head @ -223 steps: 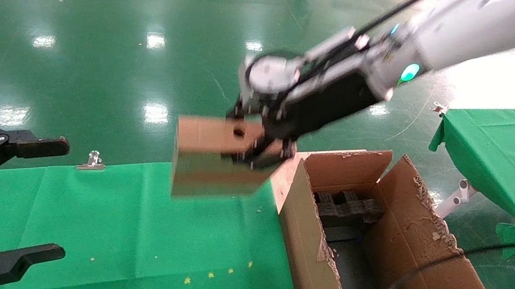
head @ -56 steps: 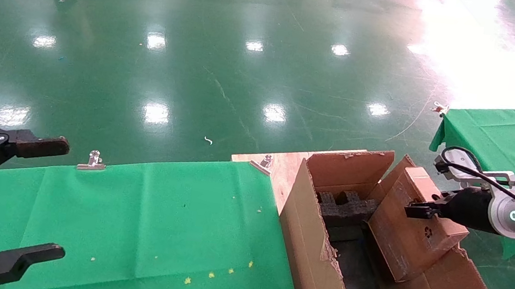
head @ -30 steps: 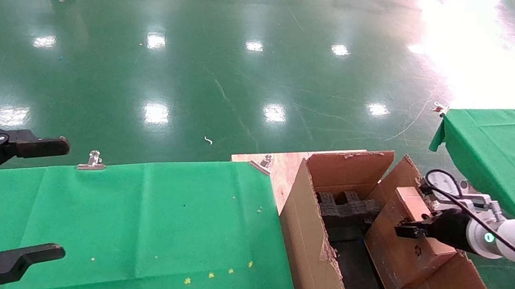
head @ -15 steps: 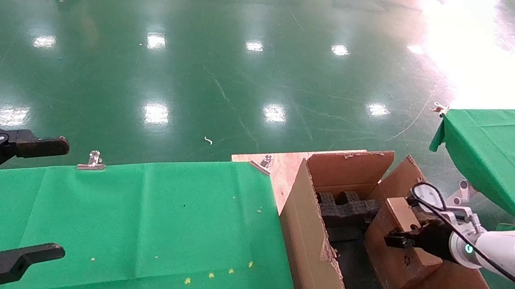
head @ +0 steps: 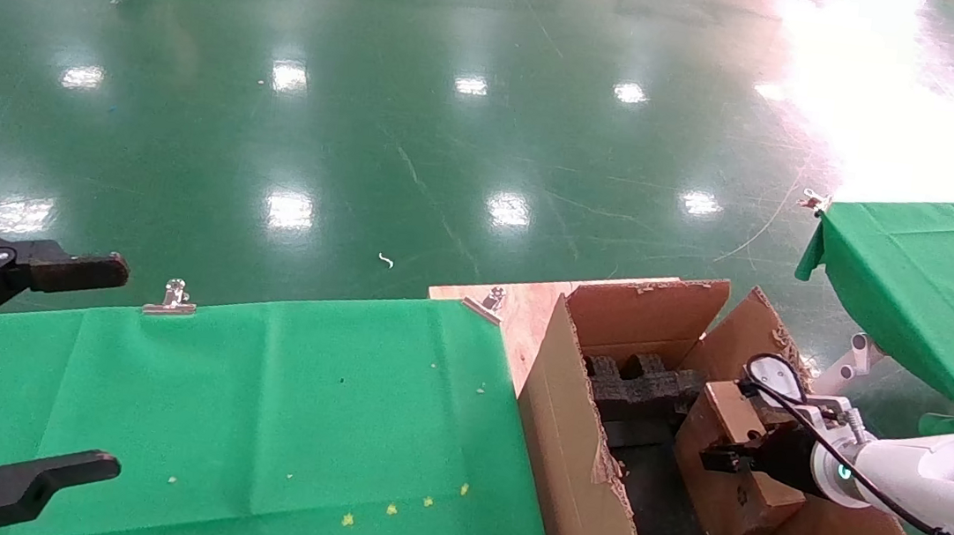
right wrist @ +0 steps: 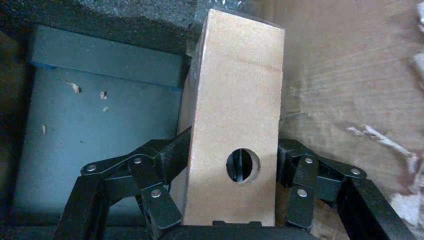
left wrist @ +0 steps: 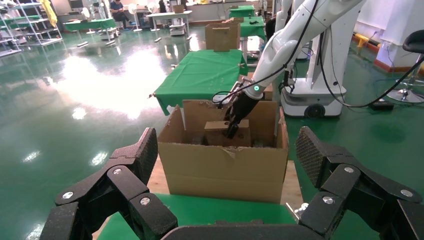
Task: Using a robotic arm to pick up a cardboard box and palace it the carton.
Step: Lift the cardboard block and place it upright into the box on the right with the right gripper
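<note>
At lower right, the right gripper (head: pixel 727 459) clamps the brown cardboard box (head: pixel 728 498), round-holed with a faint recycling mark, inside the carton (head: pixel 572 455); the left gripper (head: pixel 32 363), lower left, gapes idle.

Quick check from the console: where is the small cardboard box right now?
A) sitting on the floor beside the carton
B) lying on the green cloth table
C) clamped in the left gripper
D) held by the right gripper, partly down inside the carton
D: the right gripper has its fingers clamped on both sides of the cardboard box, which sits tilted within the walls of the carton, between the black foam blocks.
</note>
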`<action>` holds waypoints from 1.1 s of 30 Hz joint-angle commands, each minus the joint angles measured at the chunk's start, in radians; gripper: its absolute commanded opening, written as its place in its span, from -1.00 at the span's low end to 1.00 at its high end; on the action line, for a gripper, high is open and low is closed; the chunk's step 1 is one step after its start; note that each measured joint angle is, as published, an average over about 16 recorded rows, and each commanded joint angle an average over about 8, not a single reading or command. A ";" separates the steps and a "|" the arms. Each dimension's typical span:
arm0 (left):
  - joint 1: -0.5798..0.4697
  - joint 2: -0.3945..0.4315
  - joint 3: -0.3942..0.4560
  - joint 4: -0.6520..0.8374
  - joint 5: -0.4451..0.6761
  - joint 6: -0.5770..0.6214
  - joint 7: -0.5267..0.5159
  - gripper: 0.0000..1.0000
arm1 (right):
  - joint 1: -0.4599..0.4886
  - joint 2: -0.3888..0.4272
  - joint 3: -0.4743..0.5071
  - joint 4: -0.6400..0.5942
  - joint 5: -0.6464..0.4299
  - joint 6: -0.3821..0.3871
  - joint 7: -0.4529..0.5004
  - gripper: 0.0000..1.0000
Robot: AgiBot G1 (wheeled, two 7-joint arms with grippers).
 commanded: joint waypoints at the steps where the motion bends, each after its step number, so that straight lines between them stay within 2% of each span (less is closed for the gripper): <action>1: 0.000 0.000 0.000 0.000 0.000 0.000 0.000 1.00 | -0.005 -0.006 -0.001 -0.006 0.007 0.001 -0.003 -0.98; 3: 0.000 0.000 0.000 0.000 0.000 0.000 0.000 1.00 | -0.007 -0.008 -0.001 -0.007 0.012 0.002 -0.006 -0.84; 4: 0.000 0.000 0.000 0.000 0.000 0.000 0.000 1.00 | -0.008 -0.008 -0.001 -0.006 0.014 0.003 -0.007 -0.67; 9: 0.000 0.000 0.000 0.000 0.000 0.000 0.000 1.00 | -0.012 -0.010 -0.001 -0.006 0.021 0.006 -0.010 0.55; 11: 0.000 0.000 0.000 0.000 0.000 0.000 0.000 1.00 | -0.013 -0.009 -0.001 -0.005 0.022 0.006 -0.010 0.91; 12: 0.000 0.000 0.000 0.000 0.000 0.000 0.000 1.00 | -0.013 -0.009 -0.001 -0.005 0.023 0.006 -0.010 1.00; 33: 0.000 0.000 0.000 0.000 0.000 0.000 0.000 1.00 | -0.007 -0.006 -0.001 -0.005 0.017 0.005 -0.009 1.00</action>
